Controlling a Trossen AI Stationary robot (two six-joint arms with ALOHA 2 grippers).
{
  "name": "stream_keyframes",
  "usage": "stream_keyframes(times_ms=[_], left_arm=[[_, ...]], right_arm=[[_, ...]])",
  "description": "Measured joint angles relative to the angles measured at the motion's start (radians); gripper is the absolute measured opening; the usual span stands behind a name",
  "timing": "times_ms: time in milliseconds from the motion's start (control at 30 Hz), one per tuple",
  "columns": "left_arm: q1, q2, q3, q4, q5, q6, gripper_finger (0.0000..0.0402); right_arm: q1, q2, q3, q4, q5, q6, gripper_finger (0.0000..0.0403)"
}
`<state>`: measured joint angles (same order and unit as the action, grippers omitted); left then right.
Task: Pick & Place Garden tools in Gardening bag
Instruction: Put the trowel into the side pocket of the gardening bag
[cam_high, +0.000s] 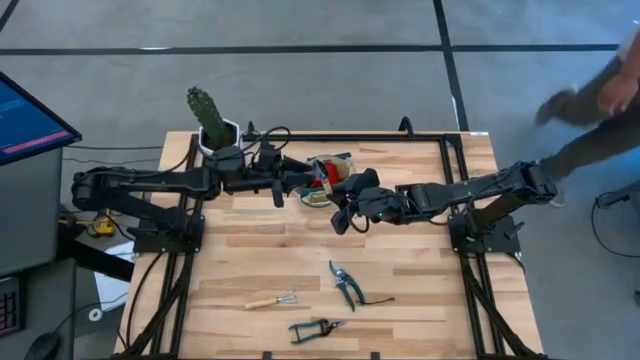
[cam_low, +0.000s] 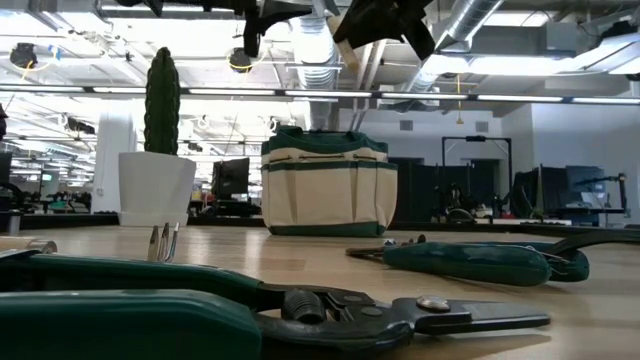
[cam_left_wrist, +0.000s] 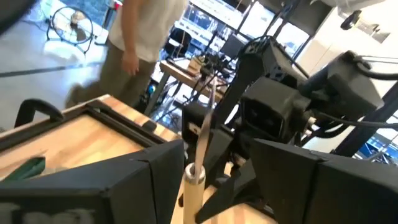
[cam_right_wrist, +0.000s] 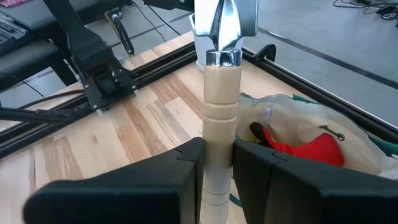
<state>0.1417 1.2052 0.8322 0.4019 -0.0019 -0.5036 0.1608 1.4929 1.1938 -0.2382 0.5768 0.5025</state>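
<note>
The beige, green-trimmed gardening bag (cam_high: 338, 166) (cam_low: 328, 185) stands on its base at the table's far middle, with a red-and-black item (cam_right_wrist: 305, 149) inside. My right gripper (cam_right_wrist: 217, 163) (cam_high: 345, 215) is just near of the bag, high over the table and shut on a wooden-handled trowel (cam_right_wrist: 221, 93). My left gripper (cam_left_wrist: 202, 183) (cam_high: 288, 188) is open just left of the bag. A wooden handle (cam_left_wrist: 193, 186) shows in the gap between its fingers. A small rake (cam_high: 272, 300) and two green-handled shears (cam_high: 345, 285) (cam_high: 315, 327) lie flat near the front edge. My right gripper pinches the trowel's wooden handle (cam_right_wrist: 219, 134) between its two fingers, on the half away from the metal collar (cam_right_wrist: 224, 59). It comes from the table's right, slanting slightly down. The trowel is lifted clear, its blade (cam_right_wrist: 225, 18) pointing away from the gripper beside the bag's open top.
A cactus in a white pot (cam_high: 212, 125) (cam_low: 157, 185) stands at the far left corner, behind my left arm. A black frame rail (cam_high: 330, 137) runs along the far edge. A person (cam_high: 600, 100) moves beyond the table's right far corner.
</note>
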Motion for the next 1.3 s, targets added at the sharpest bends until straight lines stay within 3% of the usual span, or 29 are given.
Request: stream_keyframes(times_ms=[433,667,1300], left_arm=[[0.001,0.042,0.0,0.021,-0.062,0.032,0.0173],[-0.006,0.107,0.0,0.123,-0.062,0.032,0.0172],[-0.002,0.097,0.001,0.14,-0.1,0.036,0.0172]], right_arm=[[0.003,0.0,0.0,0.003,-0.046,0.031,0.0053],[0.002,-0.001,0.0,0.003,-0.054,0.031,0.0053],[0.001,-0.001,0.0,-0.002,-0.054,0.03,0.0053]])
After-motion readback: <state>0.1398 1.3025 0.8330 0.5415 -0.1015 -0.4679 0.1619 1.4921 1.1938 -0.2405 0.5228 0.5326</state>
